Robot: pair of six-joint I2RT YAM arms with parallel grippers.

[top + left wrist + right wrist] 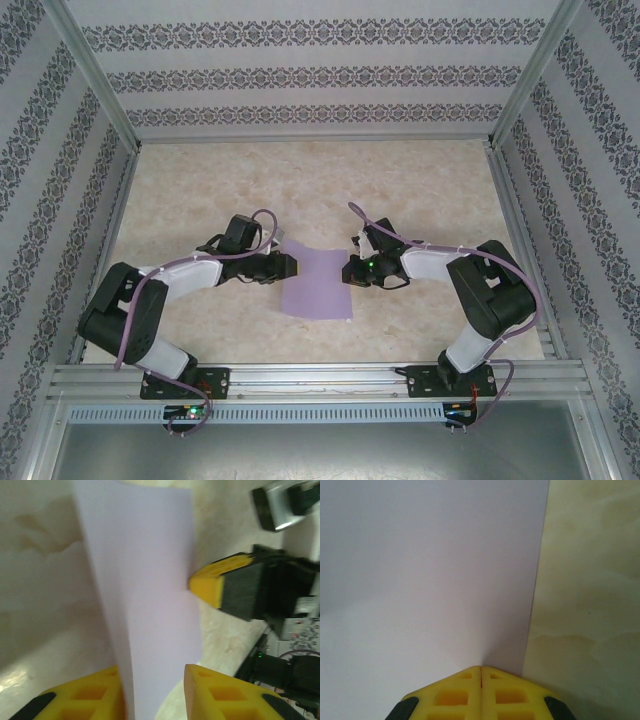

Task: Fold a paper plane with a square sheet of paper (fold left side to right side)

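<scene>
Left gripper [152, 680] is part open, its jaws straddling the left edge of the paper [318, 283] with no clamp on it. Right gripper [481, 675] is shut with its tips at the paper's right edge; pinch or mere press cannot be told.

Risk: with the left jaws loose the paper's left side may slip out, and the right tips could drag it, skewing the crease.

Left arm [150, 300] and right arm [470, 290] are both folded low, elbows out from the paper and wrists pointing in at it.
</scene>
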